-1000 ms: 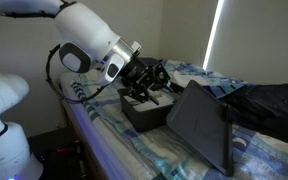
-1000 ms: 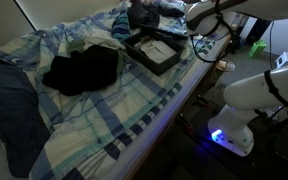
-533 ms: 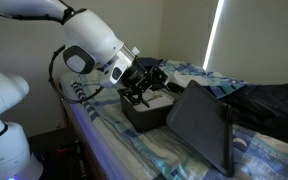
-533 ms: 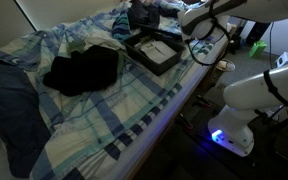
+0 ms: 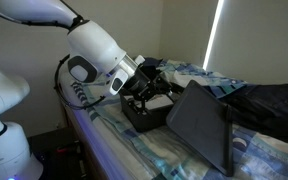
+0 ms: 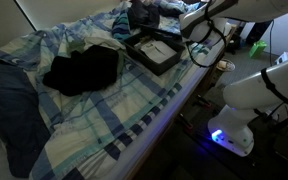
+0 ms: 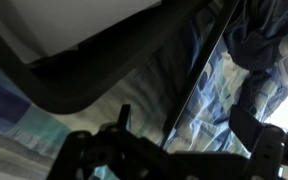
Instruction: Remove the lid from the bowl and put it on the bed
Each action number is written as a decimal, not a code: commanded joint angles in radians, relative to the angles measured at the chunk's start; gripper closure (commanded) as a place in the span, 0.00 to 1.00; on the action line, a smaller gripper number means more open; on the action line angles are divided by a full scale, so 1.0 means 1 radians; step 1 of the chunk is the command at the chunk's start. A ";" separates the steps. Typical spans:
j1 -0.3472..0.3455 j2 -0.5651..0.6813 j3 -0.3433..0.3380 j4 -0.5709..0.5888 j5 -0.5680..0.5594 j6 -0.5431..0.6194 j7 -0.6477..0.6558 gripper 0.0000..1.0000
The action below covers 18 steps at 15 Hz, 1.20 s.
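Note:
The lid (image 5: pixel 199 125), a large flat dark grey panel, stands tilted on edge on the bed (image 5: pixel 104 130), leaning right of the bowl (image 5: pixel 142 113), a dark rectangular box. The box (image 6: pixel 154 52) stands uncovered, with white contents showing. My gripper (image 5: pixel 149 88) hangs over the box, open and holding nothing, apart from the lid. In the wrist view my gripper (image 7: pixel 189 125) shows two dark fingers (image 7: pixel 256 130) spread wide, the patchwork cover (image 7: pixel 229 95) between them and the box's dark rim (image 7: pixel 94 75) above.
A black fabric bag (image 5: pixel 269 105) lies behind the lid, also seen as the dark bag (image 6: pixel 82 68). A blue garment (image 6: pixel 14 110) is spread on the cover. The bed's edge (image 6: pixel 169 110) drops to the floor beside the robot base (image 6: pixel 249 110).
The jaws have widened to open. The gripper has sunk a little toward the box. The lid has stayed where it leans.

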 commanded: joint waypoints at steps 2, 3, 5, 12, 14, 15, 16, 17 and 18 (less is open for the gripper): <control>-0.024 0.089 0.023 0.019 0.018 0.097 0.038 0.12; -0.022 0.108 0.022 0.028 0.019 0.114 0.046 0.28; -0.021 0.143 0.023 0.043 0.019 0.151 0.055 0.44; -0.036 0.217 0.011 0.110 0.023 0.226 0.073 0.95; -0.040 0.219 0.006 0.124 0.026 0.235 0.081 0.98; -0.042 0.217 0.005 0.129 0.026 0.242 0.086 0.97; -0.044 0.211 0.002 0.135 0.027 0.249 0.096 0.98; -0.046 0.206 -0.001 0.140 0.029 0.255 0.099 0.97; -0.066 0.183 0.005 0.149 0.034 0.240 0.105 0.98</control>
